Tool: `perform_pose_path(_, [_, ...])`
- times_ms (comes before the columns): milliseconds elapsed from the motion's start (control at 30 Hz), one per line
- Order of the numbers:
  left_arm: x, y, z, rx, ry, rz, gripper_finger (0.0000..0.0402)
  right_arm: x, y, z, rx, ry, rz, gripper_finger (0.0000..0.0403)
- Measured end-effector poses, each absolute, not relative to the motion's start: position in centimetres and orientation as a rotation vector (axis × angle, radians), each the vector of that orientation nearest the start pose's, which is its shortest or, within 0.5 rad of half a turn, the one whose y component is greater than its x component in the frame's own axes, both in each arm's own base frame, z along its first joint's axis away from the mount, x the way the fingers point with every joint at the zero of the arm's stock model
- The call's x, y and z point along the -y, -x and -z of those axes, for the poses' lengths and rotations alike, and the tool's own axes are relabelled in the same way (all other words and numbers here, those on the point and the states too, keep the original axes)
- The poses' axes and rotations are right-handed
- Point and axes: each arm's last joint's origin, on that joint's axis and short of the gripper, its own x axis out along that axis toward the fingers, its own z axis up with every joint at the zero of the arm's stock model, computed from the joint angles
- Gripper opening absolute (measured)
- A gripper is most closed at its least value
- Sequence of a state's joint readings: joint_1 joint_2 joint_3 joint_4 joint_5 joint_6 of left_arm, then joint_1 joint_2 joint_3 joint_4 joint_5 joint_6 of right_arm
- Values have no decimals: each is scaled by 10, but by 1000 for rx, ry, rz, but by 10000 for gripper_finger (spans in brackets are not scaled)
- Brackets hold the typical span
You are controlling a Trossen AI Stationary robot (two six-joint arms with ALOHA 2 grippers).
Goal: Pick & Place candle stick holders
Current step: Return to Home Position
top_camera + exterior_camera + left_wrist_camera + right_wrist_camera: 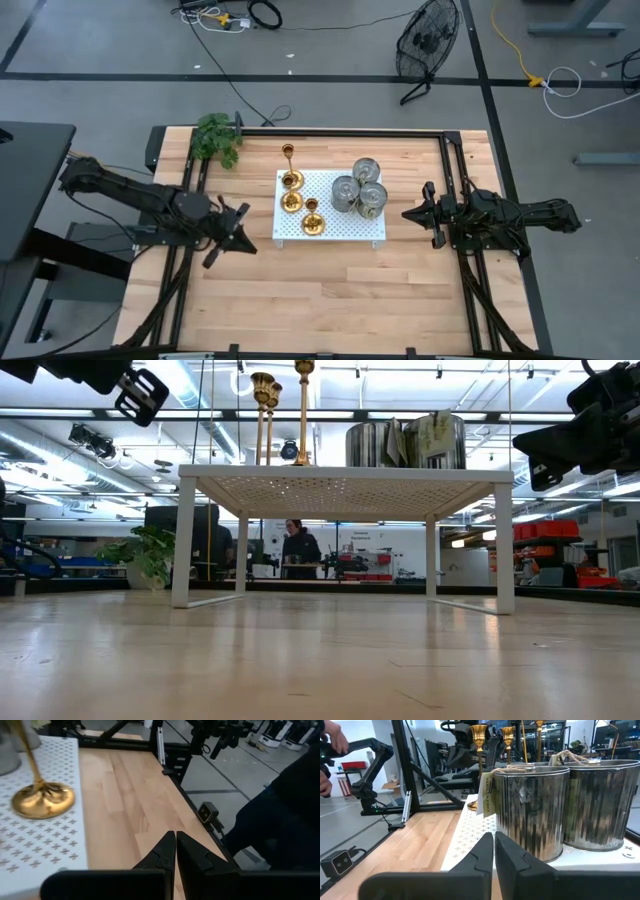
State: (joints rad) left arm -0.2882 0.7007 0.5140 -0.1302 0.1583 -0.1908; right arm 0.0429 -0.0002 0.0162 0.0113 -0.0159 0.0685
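Three shiny gold candle stick holders with round dished bases and slim stems stand upright on a white perforated stand (340,232), on its left part: one at the far side (291,180), one just in front of it (291,201), one nearer (312,225). Their stems show in the low view (303,415), and one base shows in the left wrist view (42,800). My left gripper (248,242) (176,835) is shut and empty, left of the stand. My right gripper (406,214) (494,836) is shut and empty, right of the stand, pointing at it.
Three ribbed metal tins (358,190) (532,805) with paper tags stand on the stand's right part. A green plant (215,140) sits at the table's far left. There is bare wood in front of the stand (330,300). A person (298,545) is in the room behind.
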Motion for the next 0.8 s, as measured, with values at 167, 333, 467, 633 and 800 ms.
perform_pose_path(167, [61,-157,-258,-377,142,412,18,-5,-97,-170,26,-69,-60,21])
perform_pose_path(333, [73,-162,-278,-335,122,387,18,-5,-97,-170,26,-69,-60,21])
perform_pose_path(467, [83,-165,-288,-320,106,365,18,-5,-97,-170,27,-69,-60,21])
perform_pose_path(633, [99,-171,-292,-331,82,338,18,-5,-97,-170,27,-69,-60,21])
perform_pose_path(800, [117,-179,-293,-352,50,316,18,-5,-97,-170,27,-69,-60,21])
